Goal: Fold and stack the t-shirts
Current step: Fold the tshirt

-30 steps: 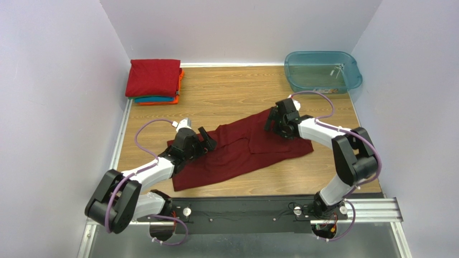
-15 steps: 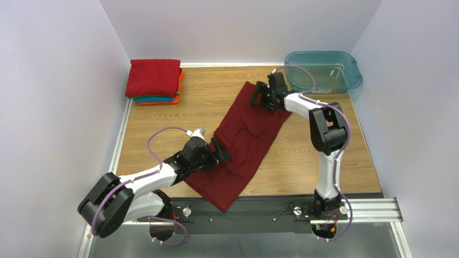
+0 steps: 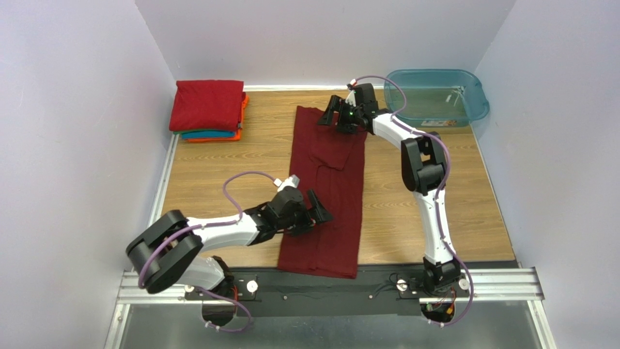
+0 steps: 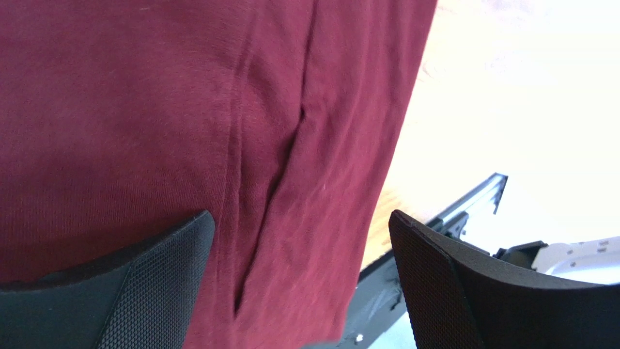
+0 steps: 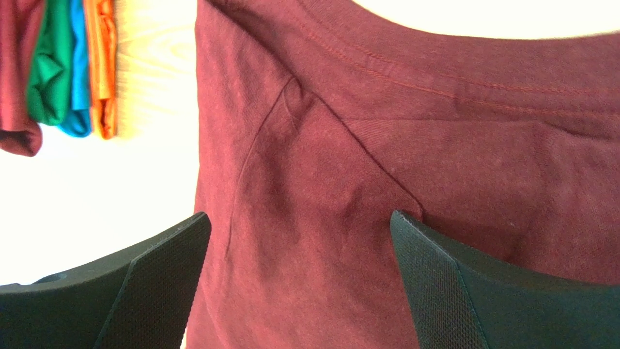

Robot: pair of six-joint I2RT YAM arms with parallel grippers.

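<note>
The dark maroon t-shirt lies flat as a long strip running from the far middle of the table to the near edge. My left gripper is open, low over the shirt's near half; the left wrist view shows maroon cloth under my spread fingers. My right gripper is open over the shirt's far end, at the collar. A stack of folded t-shirts, bright red on top with teal and orange below, sits at the far left and also shows in the right wrist view.
A translucent teal plastic tub stands at the far right corner. White walls close in the table on three sides. The black rail with the arm bases runs along the near edge, right by the shirt's hem.
The maroon shirt has swung from a diagonal spread to a straight near-to-far strip. My right gripper moved left along the far side. My left gripper moved right and nearer.
</note>
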